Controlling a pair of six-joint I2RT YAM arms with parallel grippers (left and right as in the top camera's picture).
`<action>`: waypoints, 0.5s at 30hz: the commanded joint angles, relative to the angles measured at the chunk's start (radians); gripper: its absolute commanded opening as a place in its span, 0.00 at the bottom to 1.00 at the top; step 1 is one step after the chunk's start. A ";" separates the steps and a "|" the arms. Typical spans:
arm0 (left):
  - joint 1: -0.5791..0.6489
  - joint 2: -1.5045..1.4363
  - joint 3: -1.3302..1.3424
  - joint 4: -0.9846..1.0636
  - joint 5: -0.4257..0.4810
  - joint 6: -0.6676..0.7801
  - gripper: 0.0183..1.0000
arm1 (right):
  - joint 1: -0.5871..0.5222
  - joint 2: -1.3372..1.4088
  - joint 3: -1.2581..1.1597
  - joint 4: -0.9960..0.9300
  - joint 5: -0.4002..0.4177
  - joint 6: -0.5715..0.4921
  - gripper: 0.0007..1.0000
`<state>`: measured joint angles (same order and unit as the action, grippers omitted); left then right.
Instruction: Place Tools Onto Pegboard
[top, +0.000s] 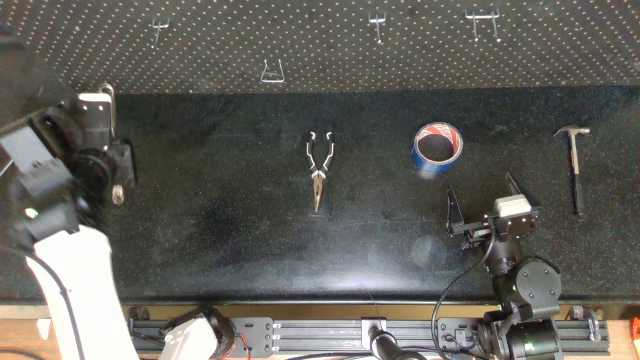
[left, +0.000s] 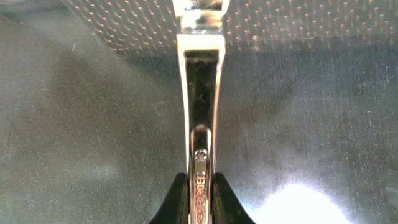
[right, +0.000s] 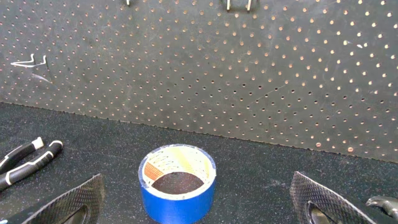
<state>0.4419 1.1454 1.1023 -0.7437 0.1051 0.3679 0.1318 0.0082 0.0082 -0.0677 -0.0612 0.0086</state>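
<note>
My left gripper (left: 200, 190) is shut on a slim metal tool (left: 200, 93) with a chrome shaft and a black, white-edged part, pointing at the pegboard (left: 280, 25). From above, that gripper (top: 115, 160) hangs at the far left of the black table. My right gripper (top: 488, 203) is open low over the table, just in front of a blue tape roll (top: 437, 147). The right wrist view shows the tape roll (right: 178, 183) standing ahead, between the spread fingers (right: 71, 202). Pliers (top: 319, 165) lie in the middle and a hammer (top: 575, 165) at the right.
The pegboard (top: 320, 40) runs along the table's back edge and carries wire hooks (top: 272, 72), (top: 377, 22), (top: 483, 20). The right wrist view shows the pliers' handles (right: 25, 163) and the hammer head (right: 382, 202) on either side of the tape. Bare black table lies between the tools.
</note>
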 joint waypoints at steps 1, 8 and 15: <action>-0.214 -0.067 -0.066 0.173 0.011 -0.233 0.01 | -0.004 -0.007 -0.004 -0.003 0.002 -0.014 0.98; -0.267 0.034 -0.070 0.279 -0.071 -0.267 0.01 | -0.004 -0.007 -0.004 -0.003 0.002 -0.014 0.98; -0.266 0.126 -0.072 0.359 -0.102 -0.267 0.01 | -0.004 -0.007 -0.004 -0.003 0.002 -0.014 0.98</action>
<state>0.1749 1.2465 1.0340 -0.4175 0.0406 0.1101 0.1318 0.0082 0.0082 -0.0677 -0.0612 0.0086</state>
